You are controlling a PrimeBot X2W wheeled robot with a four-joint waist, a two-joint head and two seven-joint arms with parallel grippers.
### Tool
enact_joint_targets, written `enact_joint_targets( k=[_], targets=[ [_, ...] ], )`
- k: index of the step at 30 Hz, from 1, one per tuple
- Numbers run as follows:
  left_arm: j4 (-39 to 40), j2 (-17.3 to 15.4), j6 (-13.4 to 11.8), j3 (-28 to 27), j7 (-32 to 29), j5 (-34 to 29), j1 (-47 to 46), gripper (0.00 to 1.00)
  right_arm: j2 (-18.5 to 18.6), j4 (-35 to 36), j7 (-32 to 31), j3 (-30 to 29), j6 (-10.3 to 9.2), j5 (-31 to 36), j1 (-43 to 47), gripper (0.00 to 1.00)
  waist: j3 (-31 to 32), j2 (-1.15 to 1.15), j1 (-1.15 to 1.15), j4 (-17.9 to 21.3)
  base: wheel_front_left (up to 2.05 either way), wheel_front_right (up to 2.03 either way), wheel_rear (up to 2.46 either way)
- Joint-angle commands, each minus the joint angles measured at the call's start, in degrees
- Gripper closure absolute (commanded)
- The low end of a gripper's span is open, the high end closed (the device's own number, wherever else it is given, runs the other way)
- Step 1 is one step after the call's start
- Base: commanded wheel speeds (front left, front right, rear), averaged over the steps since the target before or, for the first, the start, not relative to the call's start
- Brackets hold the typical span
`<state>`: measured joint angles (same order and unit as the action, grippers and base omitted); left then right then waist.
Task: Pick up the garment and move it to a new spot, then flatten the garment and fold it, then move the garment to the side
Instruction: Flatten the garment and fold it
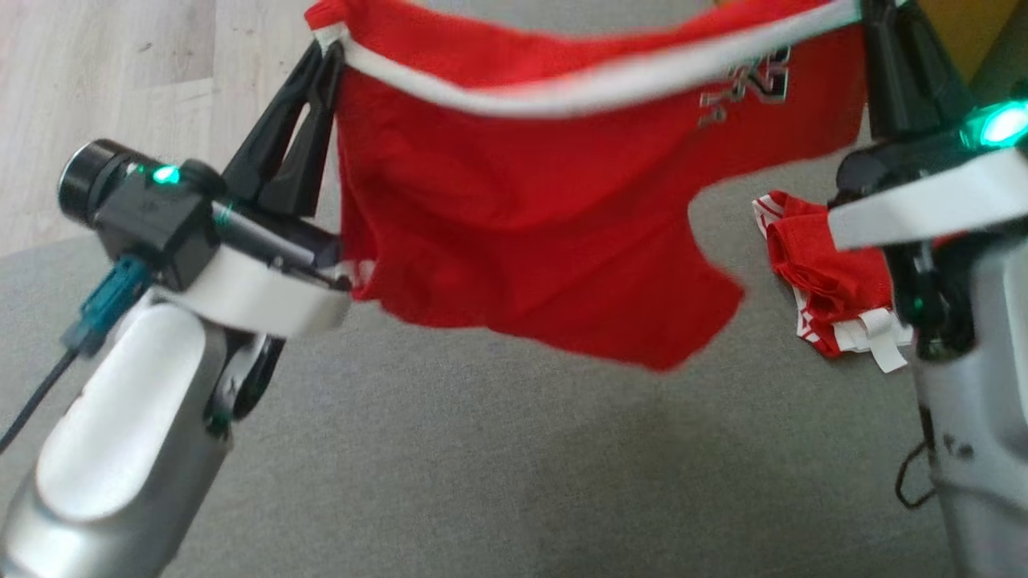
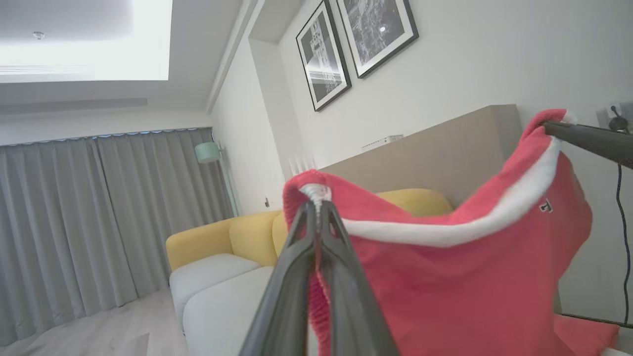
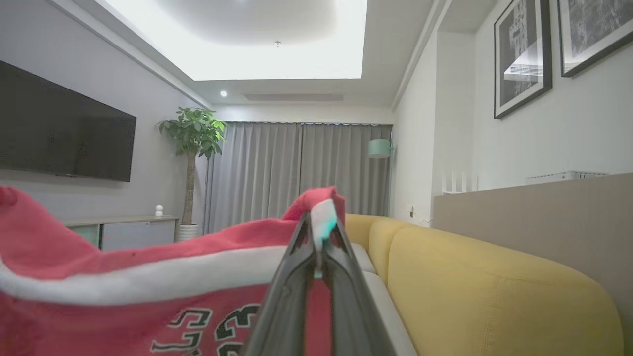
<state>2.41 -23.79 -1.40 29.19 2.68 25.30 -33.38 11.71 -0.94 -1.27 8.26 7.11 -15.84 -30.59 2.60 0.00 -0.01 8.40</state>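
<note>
The garment (image 1: 530, 209) is a red jersey with white trim and dark numbers, hanging spread in the air above the grey cushion (image 1: 498, 449). My left gripper (image 1: 325, 50) is shut on its upper left corner at the white trim. My right gripper (image 1: 875, 12) is shut on the upper right corner. In the left wrist view my left gripper (image 2: 316, 200) pinches the white hem of the garment (image 2: 460, 287), and the right gripper's dark finger shows at the upper right. In the right wrist view my right gripper (image 3: 320, 222) pinches the trim of the garment (image 3: 148, 296).
A second red and white garment (image 1: 827, 277) lies crumpled on the cushion at the right, by my right arm. Pale wood floor (image 1: 104, 96) lies beyond the cushion at the upper left. A yellow sofa back (image 3: 484, 282) and grey curtains (image 3: 296, 173) stand behind.
</note>
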Motion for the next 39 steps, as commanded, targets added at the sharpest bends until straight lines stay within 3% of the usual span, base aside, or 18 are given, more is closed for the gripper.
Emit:
enact_joint_targets(
  k=[1, 6, 10, 16, 19, 21, 24, 29, 32, 39],
  targets=[
    [4.15, -3.01, -1.14, -3.12, -1.68, 0.03, -0.87, 1.0, -0.69, 4.3, -1.93, 0.2, 0.37, 0.51, 0.85, 1.0, -0.2, 0.0, 0.01, 0.06, 0.0, 0.0, 0.0],
    [11.2, -5.48, -2.84, -3.54, -6.81, 0.68, 1.65, 1.0, -1.55, 11.47, -6.4, -0.85, 0.37, 1.53, 3.68, 1.0, -1.76, 0.0, 0.01, 0.19, 0.0, 0.0, 0.0],
    [11.97, -6.91, -2.97, -4.1, -8.66, 0.8, 1.3, 1.0, -1.81, 12.99, -8.24, -1.46, 0.37, 2.03, 3.54, 1.0, -3.7, 0.0, 0.01, 0.3, 0.0, 0.0, 0.0],
    [6.37, -6.75, 0.69, -4.77, -10.5, 3.56, -6.15, 1.0, -1.92, 9.42, -10.0, -1.29, 0.37, 0.95, -3.79, 1.0, -11.75, 0.0, 0.01, -0.21, 0.0, 0.0, 0.0],
    [-0.92, -6.33, 3.75, -5.15, -9.85, 3.81, -13.73, 1.0, -1.15, 2.32, -9.23, -0.73, 0.37, 0.23, -11.82, 1.0, -16.33, 0.0, 0.01, -0.51, 0.0, 0.0, 0.0],
    [-10.38, -5.1, 6.22, -5.03, -7.91, 3.4, -23.12, 1.0, -0.15, -7.45, -6.19, 1.04, 0.37, 0.83, -21.88, 1.0, -20.27, 0.0, 0.01, -1.03, 0.0, 0.0, 0.0],
    [-19.39, -3.47, 7.35, -5.06, -3.91, 2.17, -33.01, 1.0, 0.55, -18.08, -0.41, 2.82, 0.37, 2.93, -32.59, 1.0, -23.08, 0.0, 0.01, -1.63, 0.0, 0.0, 0.0],
    [-31.37, -0.1, 8.24, -4.83, 4.3, 1.53, -44.58, 1.0, -1.04, -33.55, 10.72, 0.11, 0.37, 6.43, -45.84, 1.0, -26.53, 0.0, 0.01, -3.0, 0.0, 0.0, 0.0],
    [-37.26, 1.95, 8.61, -3.2, 7.59, 2.28, -46.21, 1.0, -2.94, -41.92, 13.86, -2.08, 0.37, 7.93, -47.47, 1.0, -27.41, 0.0, 0.01, -3.78, 0.0, 0.0, 0.0],
    [-44.72, 5.82, 8.86, 4.32, 11.64, 5.42, -38.05, 1.0, -3.16, -57.06, 15.57, 3.16, 0.37, 10.27, -40.36, 1.0, -27.62, 0.0, 0.01, -5.57, 0.0, 0.0, 0.0]
  ],
)
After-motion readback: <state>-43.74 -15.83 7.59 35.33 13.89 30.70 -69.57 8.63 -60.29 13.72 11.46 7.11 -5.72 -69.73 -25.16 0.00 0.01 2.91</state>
